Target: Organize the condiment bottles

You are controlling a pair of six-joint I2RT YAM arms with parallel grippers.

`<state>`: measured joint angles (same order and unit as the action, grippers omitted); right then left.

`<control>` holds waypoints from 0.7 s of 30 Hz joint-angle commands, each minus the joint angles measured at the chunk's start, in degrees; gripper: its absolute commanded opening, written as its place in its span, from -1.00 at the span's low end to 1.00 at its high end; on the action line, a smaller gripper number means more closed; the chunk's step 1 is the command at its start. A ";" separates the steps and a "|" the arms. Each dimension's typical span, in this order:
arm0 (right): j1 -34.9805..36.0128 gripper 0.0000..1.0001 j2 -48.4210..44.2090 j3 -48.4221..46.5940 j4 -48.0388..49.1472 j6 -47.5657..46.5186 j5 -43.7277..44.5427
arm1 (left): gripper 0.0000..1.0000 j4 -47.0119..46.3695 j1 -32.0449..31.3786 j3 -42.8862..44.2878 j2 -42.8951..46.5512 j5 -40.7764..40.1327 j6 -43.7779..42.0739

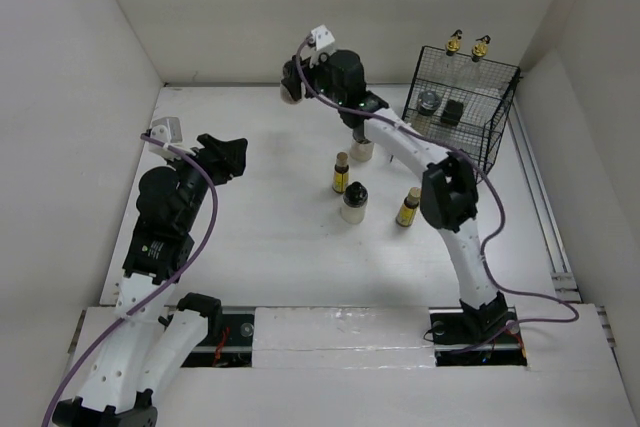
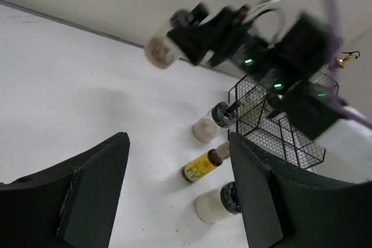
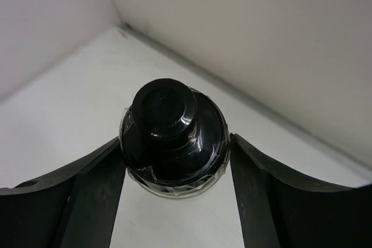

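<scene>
Right pincer [image 3: 174, 149] clamped on a squat black-capped jar [image 3: 165, 111], one finger against each side of the jar just below its cap. The jar is held clear of the bench [image 1: 280, 247], near the back wall, left of the wire rack [image 1: 465, 97]. Left pincer [image 1: 225, 152] is spread wide and empty, well apart from the jar.

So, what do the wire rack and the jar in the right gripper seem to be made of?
The rack: thin black wires in a grid, likely coated metal. The jar: clear body, glass or plastic, cannot tell which; cap glossy black, likely plastic, from soft highlights.
</scene>
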<state>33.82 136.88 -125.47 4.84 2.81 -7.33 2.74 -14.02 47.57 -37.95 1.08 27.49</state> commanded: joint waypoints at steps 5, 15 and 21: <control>0.20 0.13 -28.13 14.43 17.38 -3.16 -4.18 | 0.30 -3.18 0.31 -0.20 2.35 0.85 -0.77; -18.31 0.13 -61.54 58.56 22.76 1.32 3.55 | 0.30 -3.18 0.31 -0.20 2.36 1.38 -0.77; -31.00 0.13 -69.38 67.29 20.82 2.99 2.33 | 0.30 -3.18 0.31 -0.20 1.74 2.08 -0.24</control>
<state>5.96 71.61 -57.76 20.82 3.90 -4.45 2.37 -14.02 47.55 -36.18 1.76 27.49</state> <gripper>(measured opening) 0.720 0.651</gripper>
